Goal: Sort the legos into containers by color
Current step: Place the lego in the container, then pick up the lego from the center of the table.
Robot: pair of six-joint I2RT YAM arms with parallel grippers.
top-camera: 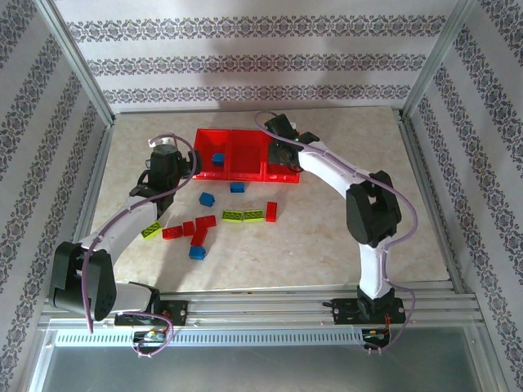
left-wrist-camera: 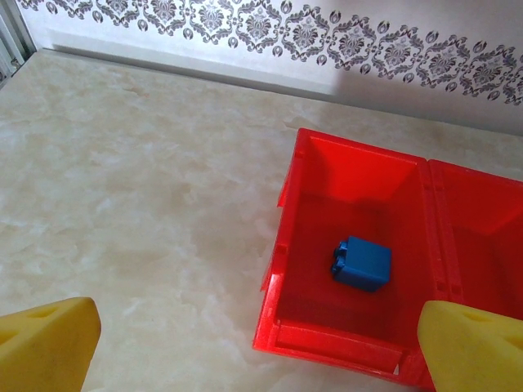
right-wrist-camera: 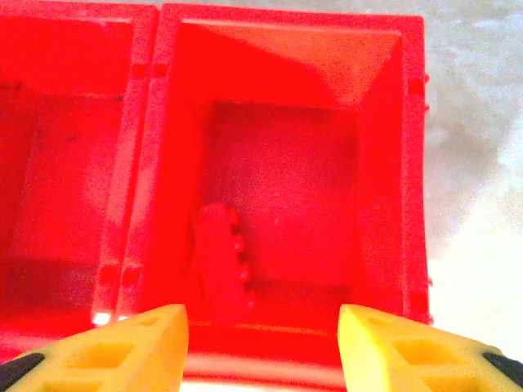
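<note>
Right claw (right-wrist-camera: 261, 331), spread and empty, hangs above the right compartment of the red tray (right-wrist-camera: 413, 163), where a red brick (right-wrist-camera: 219, 257) lies. Left claw (left-wrist-camera: 261, 351), wide apart, hovers at the tray's left edge. Loose legos (top-camera: 214, 220) dot the open bench (top-camera: 343, 245) in front of the tray.

A pale marbled worktop (top-camera: 417, 188) is bounded by a metal frame. An opaque red tray (top-camera: 245, 155) is set on it toward the far side. Nearer, loose pieces are scattered on the bare surface. A blue brick (top-camera: 207, 198) and a second blue brick (top-camera: 237, 188) are found just before the tray. Two lime plates (top-camera: 242, 216) are laid end to end, with a red brick (top-camera: 271, 211) just beside them. Further left, several red bricks (top-camera: 189, 229) are clustered, flanked by a lime brick (top-camera: 150, 230) and a third blue brick (top-camera: 197, 252).
</note>
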